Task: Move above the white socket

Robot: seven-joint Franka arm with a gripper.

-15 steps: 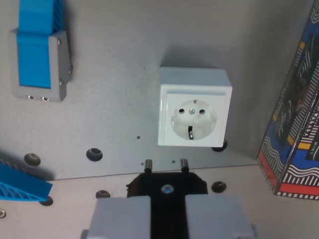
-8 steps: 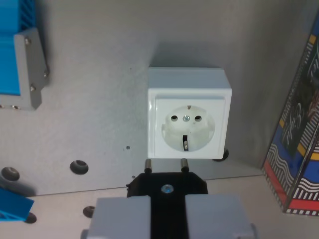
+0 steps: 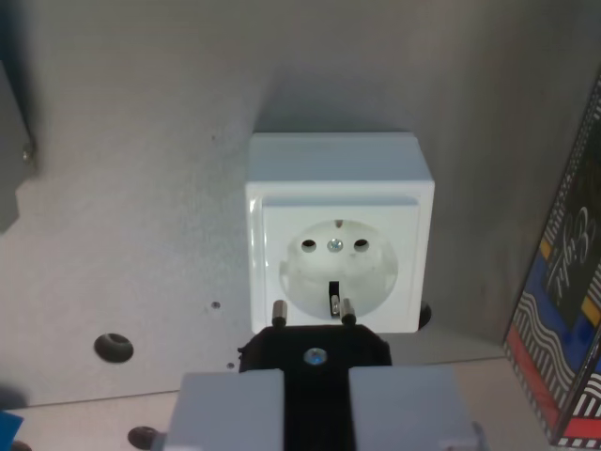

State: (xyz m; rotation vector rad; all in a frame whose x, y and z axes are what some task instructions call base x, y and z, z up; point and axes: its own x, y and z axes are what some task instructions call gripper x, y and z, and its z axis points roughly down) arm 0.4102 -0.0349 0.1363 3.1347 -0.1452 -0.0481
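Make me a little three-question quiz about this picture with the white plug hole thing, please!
1. True or false: the black plug held in the gripper has two metal pins pointing toward the white socket.
2. What stands at the wrist view's right edge? A) a patterned box B) a red cup C) a green ball
3. How many round pin holes sit on either side of the small screw in the middle of the socket's face?

Key: 1 true; 2 A, the patterned box; 3 two, one on each side of the screw.
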